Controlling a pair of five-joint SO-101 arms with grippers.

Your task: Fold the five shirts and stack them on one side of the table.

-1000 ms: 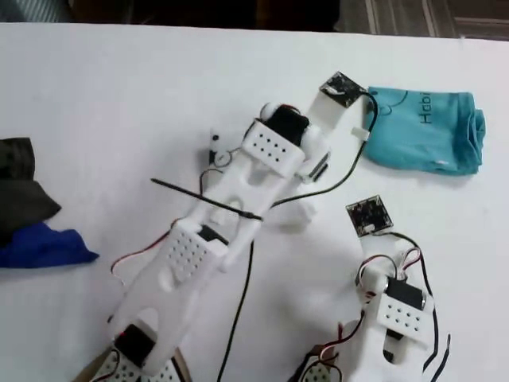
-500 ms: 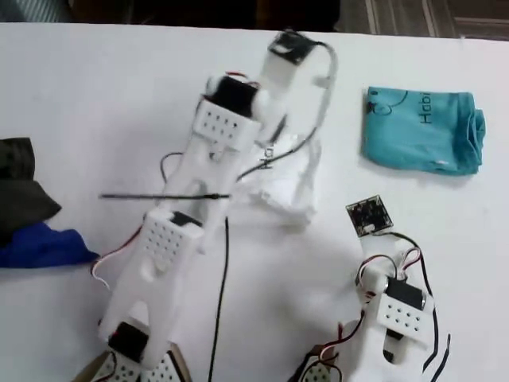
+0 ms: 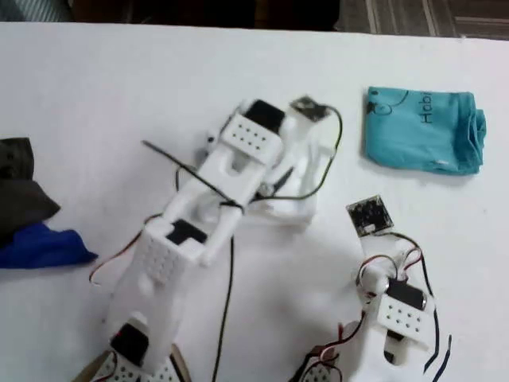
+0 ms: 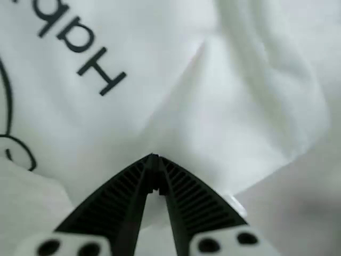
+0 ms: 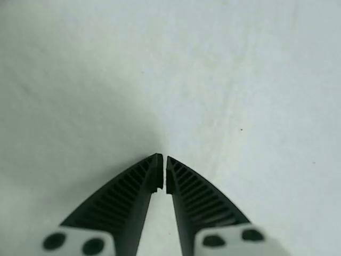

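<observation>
A white shirt [image 3: 293, 204] with black print lies crumpled at the table's middle. My left gripper [image 3: 291, 169] is down on it, and the left wrist view shows the gripper [image 4: 154, 160] shut with a crease of the white shirt [image 4: 96, 122] running out from its tips. A folded teal shirt [image 3: 421, 131] lies at the back right. A dark shirt [image 3: 20, 191] and a blue shirt [image 3: 40, 247] are heaped at the left edge. My right arm [image 3: 402, 312] rests folded at the front right, its gripper [image 5: 164, 160] shut over bare table.
The white table [image 3: 119, 95] has open room across its back left and between the white shirt and the left heap. Loose black cables [image 3: 227, 278] trail along both arms.
The left arm swung from near the teal shirt toward the back left, then drew back and lowered over the white shirt, which now lies more bunched. The right arm has stayed still.
</observation>
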